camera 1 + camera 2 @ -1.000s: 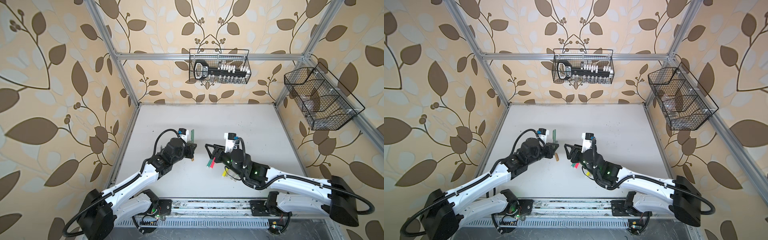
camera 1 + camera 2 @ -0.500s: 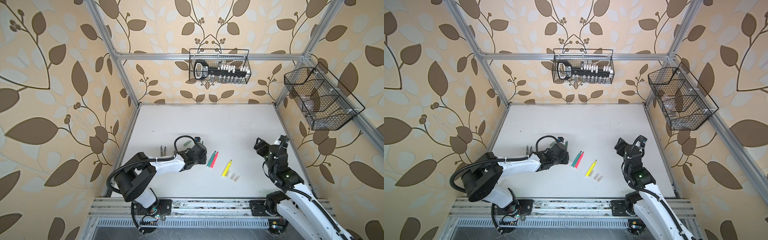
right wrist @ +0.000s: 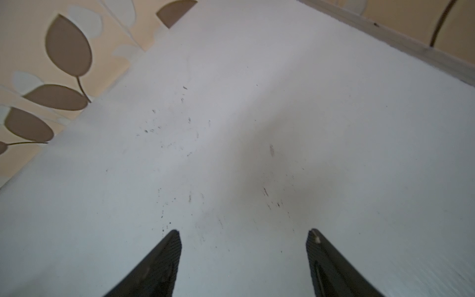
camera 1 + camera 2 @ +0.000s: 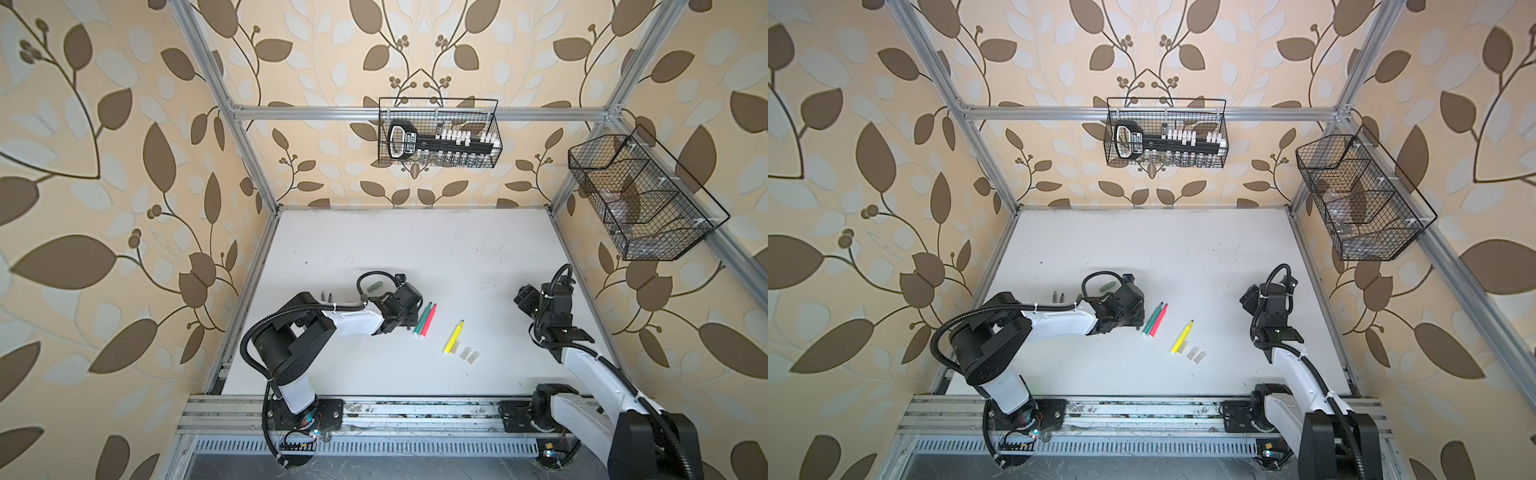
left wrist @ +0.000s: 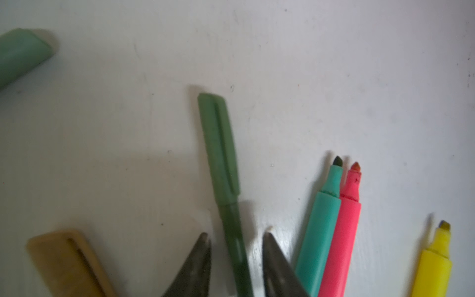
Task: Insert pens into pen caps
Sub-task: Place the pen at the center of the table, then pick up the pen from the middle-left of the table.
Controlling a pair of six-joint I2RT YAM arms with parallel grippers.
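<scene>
Dark green first: seeing the dark green pen [image 5: 233,239] lying flat on the white table [image 4: 415,249], with the dark green cap [image 5: 219,146] seated on its end. Straddling the barrel with the left gripper [image 5: 236,234]: fingers [image 5: 201,259] parted a modest way, a sliver of table showing on each side, gripping nothing.

Spotting the tan cap [image 5: 66,259] loose just beside one finger. Spotting the sage green cap [image 4: 376,286] loose too, a bit further off, near the left arm's cable loop in both top views.

Seeing the green marker [image 4: 421,320] and pink-red marker [image 4: 428,321] on the other side of the gripper, touching along their length, both uncapped with felt tips exposed. Seeing the yellow marker [image 4: 454,336] apart from that pair, also uncapped. Counting three clear caps [image 4: 465,352] in a short row just beside its back end.

Picking out two thin pens [image 4: 326,296] side by side near the left arm's elbow, well apart from the markers. Not resolving their colours.

Hanging the right gripper [image 3: 244,239] over bare table toward the right edge, jaws spread wide, clamping nothing.

Checking for text: getting a pale label on the black tool [image 4: 440,144] in the back basket [image 4: 436,99], too small to read. Finding the print on pens and markers too blurred to read in the left wrist view. Making out nothing legible in the side basket [image 4: 665,245].
</scene>
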